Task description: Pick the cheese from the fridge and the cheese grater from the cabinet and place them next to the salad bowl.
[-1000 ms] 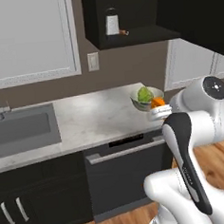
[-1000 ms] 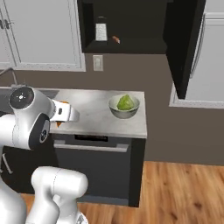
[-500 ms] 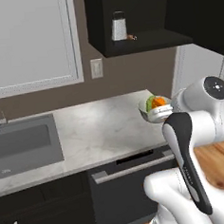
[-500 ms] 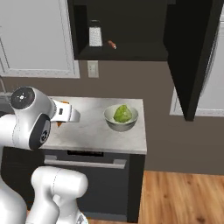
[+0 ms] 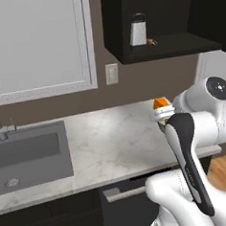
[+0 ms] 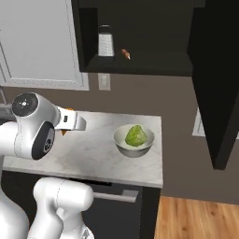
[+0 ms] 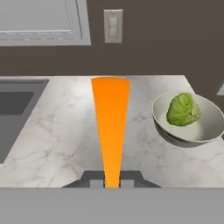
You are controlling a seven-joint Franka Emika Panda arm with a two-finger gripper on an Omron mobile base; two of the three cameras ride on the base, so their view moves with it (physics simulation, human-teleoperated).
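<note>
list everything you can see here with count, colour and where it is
cheese: one, orange wedge, held over the counter left of the bowl
salad bowl: one, cream with green salad, on the counter
cheese grater: one, silver-grey, black handle, in the open cabinet
cabinet: one, dark, on the wall above the counter
small brown item: one, on the cabinet shelf beside the grater
counter: one, pale marble
sink: one, grey, left end of the counter
wall switch: one, pale, on the brown wall
fingers: two, dark, shut on the cheese

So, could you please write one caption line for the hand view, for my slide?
Gripper shut on the orange cheese, held above the marble counter, with the salad bowl just to its right.
</note>
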